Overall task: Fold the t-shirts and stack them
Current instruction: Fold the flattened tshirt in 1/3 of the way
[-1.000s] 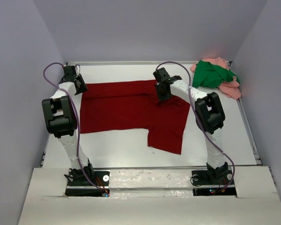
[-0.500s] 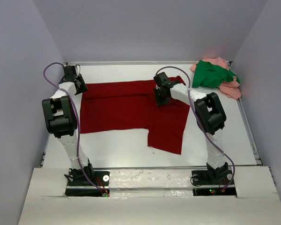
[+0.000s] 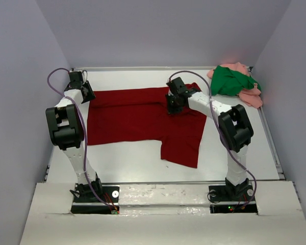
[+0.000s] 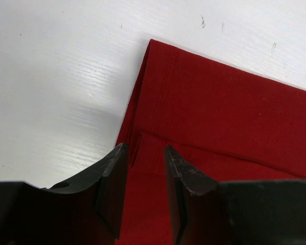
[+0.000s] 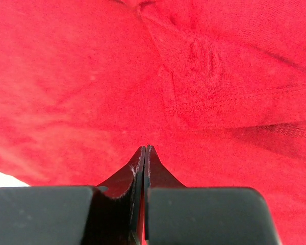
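Observation:
The dark red t-shirt (image 3: 132,120) lies spread across the middle of the table, one part reaching toward the near edge. My left gripper (image 3: 87,96) hovers at its far-left corner. In the left wrist view its fingers (image 4: 145,148) stand open over the red cloth (image 4: 219,112) with nothing clamped. My right gripper (image 3: 171,107) is low over the shirt's upper right part. Its jaws (image 5: 144,147) are shut, their tips against red cloth (image 5: 92,76), and no fold is lifted. The green t-shirt (image 3: 228,81) lies crumpled on the salmon pink one (image 3: 251,97) at the far right corner.
The white table (image 3: 127,161) is walled by grey panels on the left, back and right. A raised rail (image 3: 163,182) runs along the near edge in front of both arm bases. The left arm's purple cable (image 3: 53,84) loops beside the left wall.
My right gripper has slid a little to the left over the red shirt, still shut. The left gripper and the shirt's outline have not moved.

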You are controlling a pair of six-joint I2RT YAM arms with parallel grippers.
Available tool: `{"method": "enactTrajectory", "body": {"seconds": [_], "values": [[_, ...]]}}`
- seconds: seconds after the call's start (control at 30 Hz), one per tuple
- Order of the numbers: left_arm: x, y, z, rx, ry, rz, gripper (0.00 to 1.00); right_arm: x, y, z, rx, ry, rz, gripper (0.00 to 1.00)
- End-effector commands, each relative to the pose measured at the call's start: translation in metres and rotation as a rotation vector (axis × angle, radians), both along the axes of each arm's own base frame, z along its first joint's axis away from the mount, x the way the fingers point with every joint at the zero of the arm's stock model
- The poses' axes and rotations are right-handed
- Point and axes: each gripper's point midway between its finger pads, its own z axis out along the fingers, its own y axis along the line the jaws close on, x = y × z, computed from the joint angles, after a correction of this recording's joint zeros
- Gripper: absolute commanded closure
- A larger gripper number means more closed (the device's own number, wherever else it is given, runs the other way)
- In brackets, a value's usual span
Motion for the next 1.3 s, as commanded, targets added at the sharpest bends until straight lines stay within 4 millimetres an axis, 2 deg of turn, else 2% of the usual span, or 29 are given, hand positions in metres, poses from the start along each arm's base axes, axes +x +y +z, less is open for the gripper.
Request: {"method": "enactTrajectory", "body": {"seconds": [0.0,0.03,0.07,0.1,0.17,0.2,0.23,0.33,0.4,0.53,0.67,0.73,0.9,1.07,1.27], "values": [[0.010,0.000,0.026,0.017,-0.061,-0.015,0.56,0.022,-0.002,0.058,0.013,-0.177,-0.051,1.00],[0.010,-0.001,0.026,0.016,-0.059,-0.017,0.56,0.029,-0.017,0.066,-0.053,-0.216,-0.100,0.93],[0.011,-0.001,0.027,0.013,-0.061,-0.018,0.56,0.038,-0.019,0.082,-0.064,-0.257,-0.117,0.89],[0.011,-0.001,0.028,0.014,-0.064,-0.021,0.56,0.044,-0.038,0.081,-0.108,-0.241,-0.147,0.85],[0.011,-0.002,0.029,0.011,-0.066,-0.024,0.56,0.062,-0.062,0.097,-0.114,-0.255,-0.206,0.78],[0.011,-0.002,0.030,0.011,-0.068,-0.024,0.55,0.064,-0.061,0.101,-0.108,-0.264,-0.207,0.76],[0.010,-0.002,0.030,0.011,-0.066,-0.019,0.55,0.072,-0.078,0.104,-0.103,-0.266,-0.247,0.76],[0.009,0.000,0.030,0.017,-0.065,-0.004,0.53,0.083,-0.099,0.106,-0.111,-0.269,-0.285,0.76],[0.008,0.001,0.027,0.017,-0.061,0.002,0.51,0.089,-0.113,0.098,-0.146,-0.270,-0.293,0.77],[0.012,0.002,0.022,0.017,-0.056,0.003,0.50,0.089,-0.114,0.071,-0.185,-0.228,-0.266,0.82],[0.009,0.000,0.009,0.030,-0.018,0.002,0.52,0.081,-0.111,0.060,-0.155,-0.201,-0.276,0.82],[0.004,-0.003,0.005,0.039,-0.001,-0.007,0.55,0.079,-0.111,0.063,-0.143,-0.208,-0.287,0.82],[-0.012,0.010,-0.010,0.124,0.065,0.034,0.55,0.072,-0.115,0.052,-0.161,-0.188,-0.283,0.82],[-0.017,0.016,-0.015,0.159,0.095,0.042,0.55,0.070,-0.114,0.053,-0.155,-0.187,-0.281,0.82],[-0.024,0.013,-0.027,0.156,0.132,0.027,0.59,0.072,-0.114,0.057,-0.157,-0.199,-0.280,0.82]]}}
